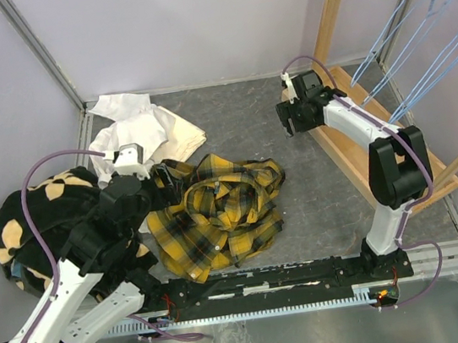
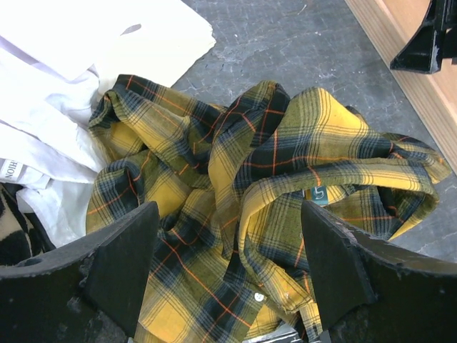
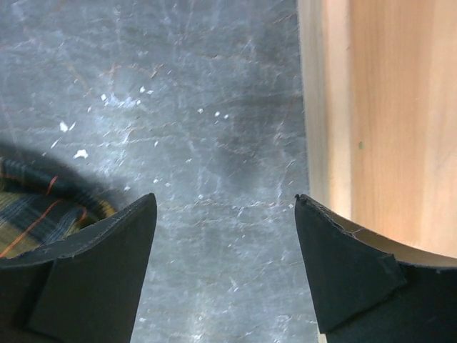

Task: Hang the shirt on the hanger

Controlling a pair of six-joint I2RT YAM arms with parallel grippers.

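The yellow and black plaid shirt (image 1: 218, 211) lies crumpled on the grey table, its collar and small neck label (image 2: 318, 194) facing up. My left gripper (image 1: 162, 181) hovers over the shirt's left side, open, with the plaid cloth (image 2: 264, 179) showing between its fingers (image 2: 128, 250) and nothing held. My right gripper (image 1: 294, 117) stands open over bare table (image 3: 214, 107), beside the wooden rack base (image 3: 378, 107), empty. A corner of the shirt (image 3: 36, 214) shows at its left. The hanger (image 1: 415, 34), thin light-blue wire, hangs among several alike on the rack's rod at the top right.
A plain white garment (image 1: 142, 128) lies behind the shirt, touching it (image 2: 86, 57). A black fleece with tan patches (image 1: 40, 224) sits at the left under my left arm. The wooden rack's base (image 1: 379, 146) and uprights fill the right side. Grey walls enclose the table.
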